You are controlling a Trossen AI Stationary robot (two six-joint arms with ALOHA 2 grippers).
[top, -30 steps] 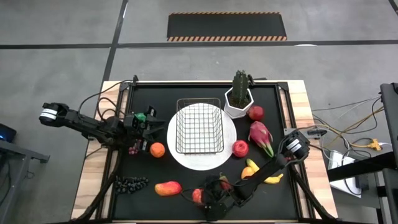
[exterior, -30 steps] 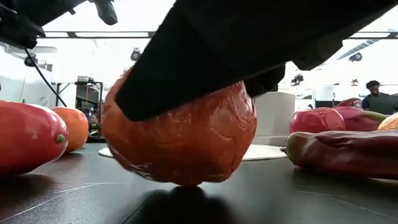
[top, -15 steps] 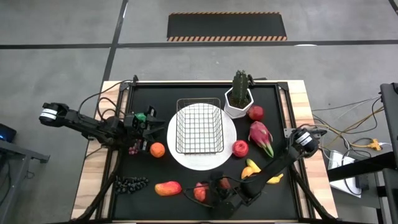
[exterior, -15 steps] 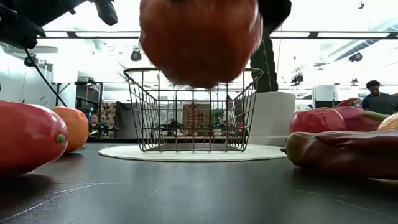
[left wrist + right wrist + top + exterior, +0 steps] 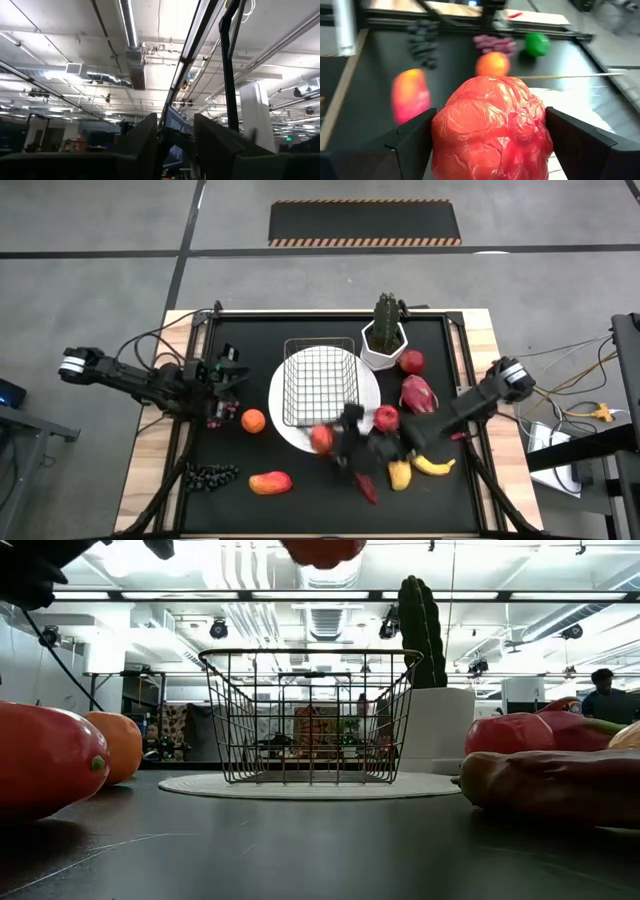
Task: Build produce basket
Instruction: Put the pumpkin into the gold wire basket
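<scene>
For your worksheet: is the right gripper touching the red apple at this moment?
Touching. In the right wrist view the apple sits clamped between the right gripper's two fingers, pressed against both; the low view shows it lifted above the basket.

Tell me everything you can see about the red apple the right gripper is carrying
The red apple is a toy with a crinkled, glossy, plastic-looking skin, red with orange patches. It sits clamped between the right gripper's two dark fingers, which press on opposite sides. It is lifted clear of the table, hanging over the white plate's near edge beside the basket, not yet inside it. From table height only its underside shows above the basket rim.
</scene>
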